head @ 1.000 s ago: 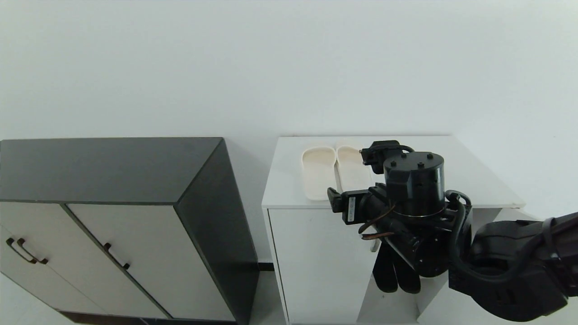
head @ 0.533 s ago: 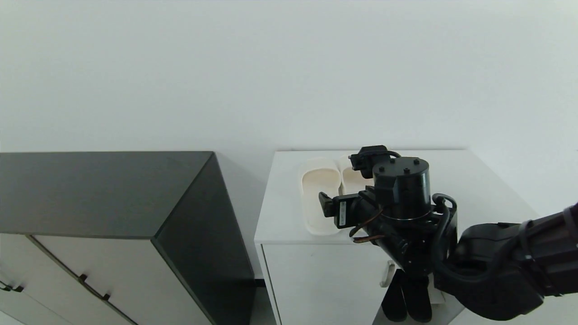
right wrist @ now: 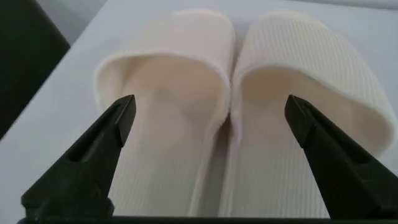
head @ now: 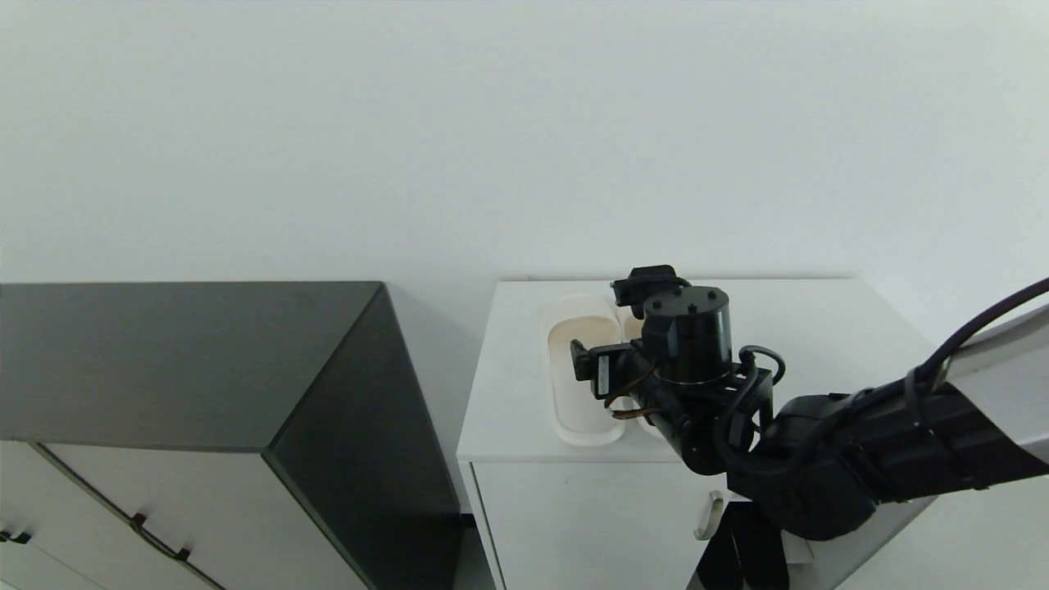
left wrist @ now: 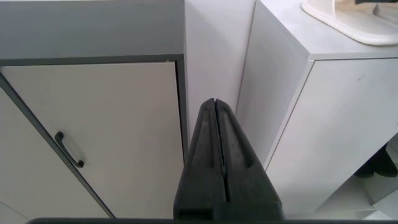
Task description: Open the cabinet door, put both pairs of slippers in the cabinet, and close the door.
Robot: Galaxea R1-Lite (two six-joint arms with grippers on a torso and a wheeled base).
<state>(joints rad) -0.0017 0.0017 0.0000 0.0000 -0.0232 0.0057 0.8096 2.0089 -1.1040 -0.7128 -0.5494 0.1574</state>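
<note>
Cream slippers [right wrist: 205,59] lie between right gripper's [right wrist: 210,104] spread fingers [right wrist: 93,165]; left gripper [left wrist: 215,111] pressed together near cabinet door [left wrist: 112,137].

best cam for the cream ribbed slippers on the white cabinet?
Right wrist view: both cream ribbed slippers, close up. Head view: right arm hides most of one. Left wrist view: just an edge.

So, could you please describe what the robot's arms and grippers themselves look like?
The right arm is black with a cylindrical wrist housing, looped black cables, thin brown wires and a small white label; its upper segment is light grey. The right gripper has two black tapering fingers. The left gripper is black too, narrowing to a thin tip.
</note>
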